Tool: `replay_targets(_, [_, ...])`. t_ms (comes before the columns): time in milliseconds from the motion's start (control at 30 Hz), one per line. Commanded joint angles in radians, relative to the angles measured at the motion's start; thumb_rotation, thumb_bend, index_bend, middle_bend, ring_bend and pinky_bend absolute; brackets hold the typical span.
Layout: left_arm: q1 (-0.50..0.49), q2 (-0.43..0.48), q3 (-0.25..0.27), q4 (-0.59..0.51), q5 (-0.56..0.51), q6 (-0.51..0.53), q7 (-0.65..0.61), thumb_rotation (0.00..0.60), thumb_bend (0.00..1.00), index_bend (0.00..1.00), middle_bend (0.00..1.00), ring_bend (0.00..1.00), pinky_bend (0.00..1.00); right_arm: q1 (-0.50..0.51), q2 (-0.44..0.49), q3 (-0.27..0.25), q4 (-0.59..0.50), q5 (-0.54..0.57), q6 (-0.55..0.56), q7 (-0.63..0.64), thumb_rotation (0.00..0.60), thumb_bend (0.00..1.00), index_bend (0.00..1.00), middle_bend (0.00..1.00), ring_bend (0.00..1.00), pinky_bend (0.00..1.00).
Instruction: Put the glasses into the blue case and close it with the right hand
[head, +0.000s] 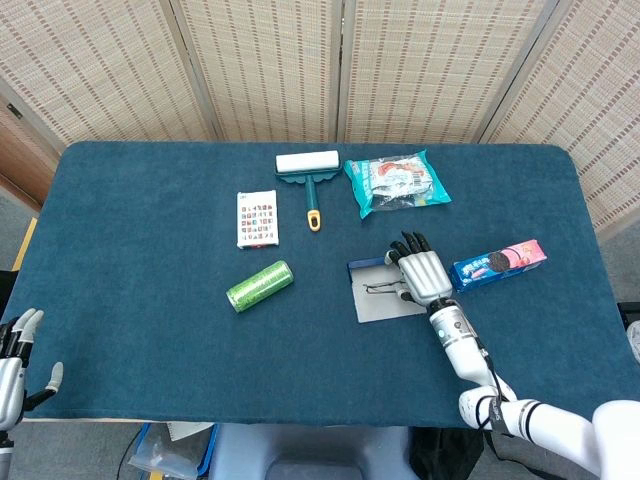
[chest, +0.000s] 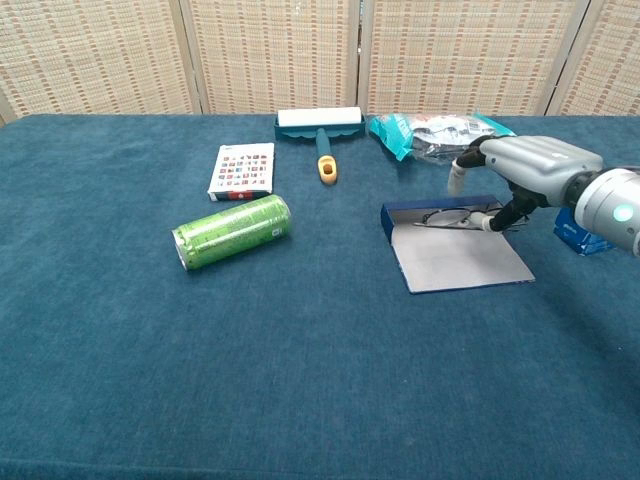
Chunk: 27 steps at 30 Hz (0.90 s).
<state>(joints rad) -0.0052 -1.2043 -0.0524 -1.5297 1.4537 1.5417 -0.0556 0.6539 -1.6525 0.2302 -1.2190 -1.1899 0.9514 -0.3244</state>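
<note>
The blue case (chest: 400, 222) lies open on the table, its grey lid flap (chest: 462, 262) spread toward me; in the head view the case (head: 388, 291) sits right of centre. My right hand (chest: 525, 170) (head: 421, 274) hovers over the case's far right part and has let go of the thin-framed glasses (chest: 448, 217) (head: 380, 288), which lie in the case's blue tray. My left hand (head: 15, 355) hangs at the bottom left off the table, fingers apart and holding nothing.
A biscuit box (head: 498, 264) lies just right of my right hand. Behind the case lie a teal snack bag (chest: 443, 135) and a lint roller (chest: 320, 130). A green can (chest: 232, 231) and a card pack (chest: 242, 169) lie to the left.
</note>
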Motion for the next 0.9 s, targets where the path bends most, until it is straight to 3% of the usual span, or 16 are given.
replay_targets(33, [0.001, -0.001, 0.001, 0.003, 0.000, -0.001, -0.002, 0.600, 0.41, 0.00, 0.00, 0.00, 0.00, 0.008, -0.012, 0.002, 0.016, 0.010, 0.000, -0.007, 0.600, 0.28, 0.19, 0.12, 0.01, 0.02])
replay_targets(300, [0.001, -0.004, 0.001, 0.007, 0.000, -0.002, -0.004, 0.600, 0.41, 0.00, 0.00, 0.00, 0.00, 0.015, -0.030, -0.005, 0.046, 0.027, 0.004, -0.020, 0.600, 0.19, 0.00, 0.00, 0.00, 0.00])
replay_targets(633, [0.002, -0.003, 0.001, 0.003, 0.003, 0.001, 0.002, 0.600, 0.41, 0.00, 0.00, 0.00, 0.00, 0.013, -0.014, -0.022, 0.019, 0.072, -0.016, -0.068, 0.600, 0.06, 0.00, 0.00, 0.00, 0.00])
replay_targets(900, [0.006, -0.003, 0.003, 0.004, 0.007, 0.007, -0.003, 0.600, 0.41, 0.00, 0.00, 0.00, 0.00, -0.006, 0.032, -0.042, -0.057, 0.075, 0.004, -0.084, 0.600, 0.03, 0.00, 0.00, 0.00, 0.00])
